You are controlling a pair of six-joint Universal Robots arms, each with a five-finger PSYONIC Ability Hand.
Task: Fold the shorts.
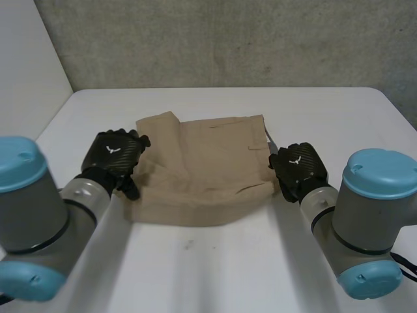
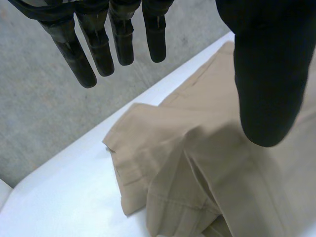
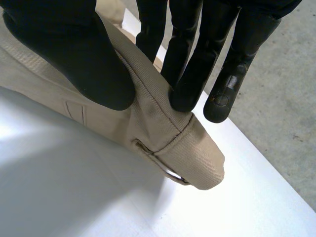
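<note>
The fingers [image 3: 185, 74] of the right hand [image 1: 298, 166] were clamped against its thumb [image 3: 89, 64] on a ridge of cloth at a waistband corner of the khaki shorts [image 3: 163, 123], just beside a belt loop [image 3: 160, 160]; the pinch raised that corner a little off the white counter [image 3: 74, 197], probably so that the edge could be carried over without dragging. The left hand [image 1: 117, 155] had its fingers [image 2: 79, 54] straight and spread, well apart from the thumb [image 2: 266, 89], holding nothing; it hung over the opposite edge of the garment with rumpled cloth lying loose beneath its palm, seemingly placed to take a matching grip or to steady that side.

In the head view the shorts [image 1: 202, 163] lay at the centre of the frame between the two hands, the left hand at the cloth's left edge and the right hand at its right edge; one leg end stuck out toward the upper left, and the lower edge bulged in a soft roll. Judging by that, the fold was only partly made; the left side looked unsecured, so lifting the right corner alone might skew the cloth.
</note>
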